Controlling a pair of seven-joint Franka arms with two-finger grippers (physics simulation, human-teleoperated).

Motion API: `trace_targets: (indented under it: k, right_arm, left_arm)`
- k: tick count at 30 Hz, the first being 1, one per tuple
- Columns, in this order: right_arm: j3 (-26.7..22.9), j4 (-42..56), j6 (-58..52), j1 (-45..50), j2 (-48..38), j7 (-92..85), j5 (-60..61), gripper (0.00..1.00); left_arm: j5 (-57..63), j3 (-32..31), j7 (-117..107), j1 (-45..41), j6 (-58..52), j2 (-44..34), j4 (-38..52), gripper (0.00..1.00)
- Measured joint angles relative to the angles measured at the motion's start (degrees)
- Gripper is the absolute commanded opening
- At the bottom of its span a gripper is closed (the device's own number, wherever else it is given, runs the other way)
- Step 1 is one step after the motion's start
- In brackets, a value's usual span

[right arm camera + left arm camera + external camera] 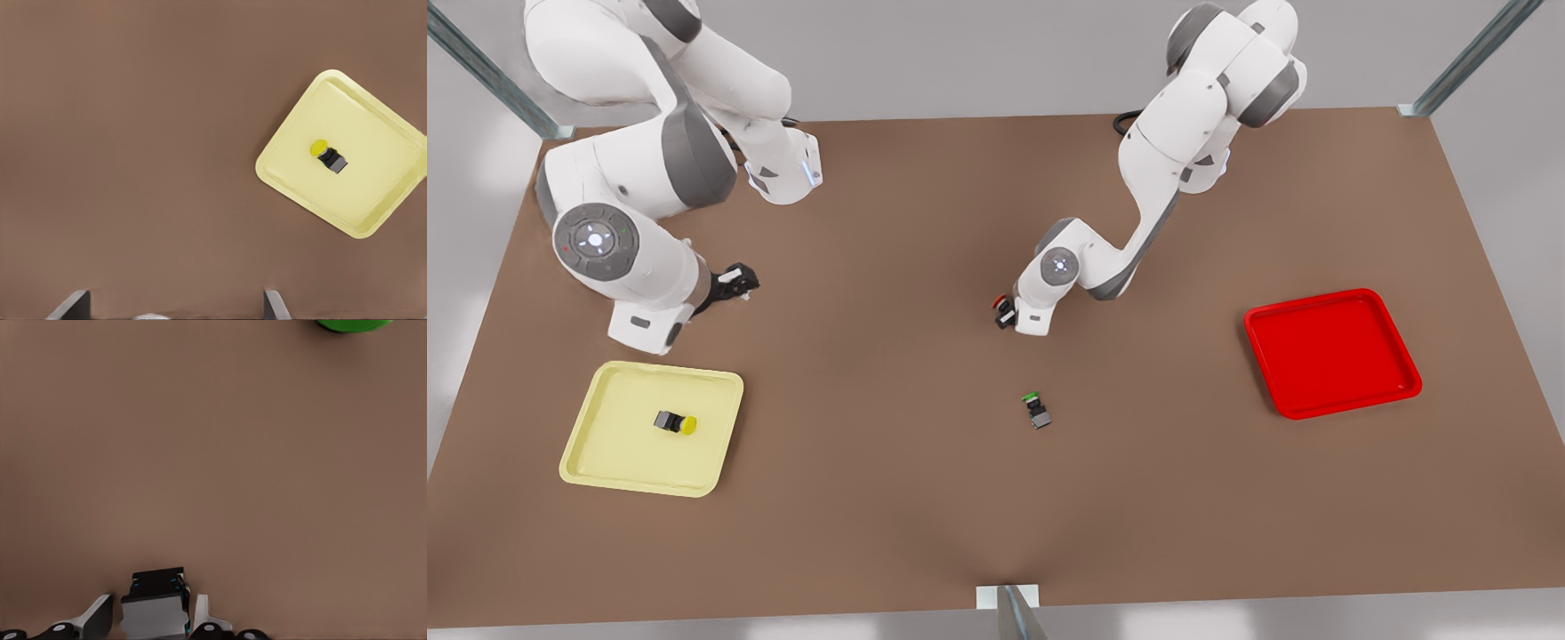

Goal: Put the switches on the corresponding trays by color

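The red-capped switch (1000,305) is between the open fingers of my left gripper (1007,315), not yet gripped, low over the middle of the table; in the left wrist view its dark body (155,608) sits between the fingers of the left gripper (155,619). The red tray (1329,351) lies empty toward the front view's right. The yellow-capped switch (676,423) lies on its side inside the pale yellow tray (605,444); the right wrist view shows the switch (329,155) and tray (373,200) too. My right gripper (738,283) hangs open above the table behind the yellow tray, its fingers (75,305) wide apart.
A green-capped switch (1036,412) lies on the brown table just in front of the left gripper, its cap (353,324) visible in the left wrist view. Metal frame posts stand at the table's corners and front edge (1009,609).
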Motion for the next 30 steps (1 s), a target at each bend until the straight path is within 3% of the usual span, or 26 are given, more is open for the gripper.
trace_targets:
  k: [1,2,3,6,30]
  right_arm:
    - [-18.2,-8.9,6.1,13.8,-10.7,0.5,2.0,1.00]
    - [-19.8,-34.7,22.3,19.1,-27.7,4.8,3.1,1.00]
    - [-20.0,-40.9,25.2,17.0,-33.7,5.7,4.5,1.00]
    - [-20.1,-43.1,24.1,16.8,-35.6,5.8,4.9,1.00]
    - [-21.1,-46.1,23.3,16.1,-36.9,5.1,4.9,1.00]
  left_arm:
    - [0.0,0.0,0.0,-0.1,0.1,0.0,0.0,0.61]
    - [0.0,0.0,0.0,0.0,0.2,0.0,0.0,0.61]
    - [0.0,0.0,0.0,-0.1,0.3,0.1,0.0,0.61]
    - [0.0,0.0,-0.1,-0.1,0.2,0.1,0.0,0.61]
    - [-0.1,0.7,-0.4,0.0,-2.6,-1.4,-0.3,0.54]
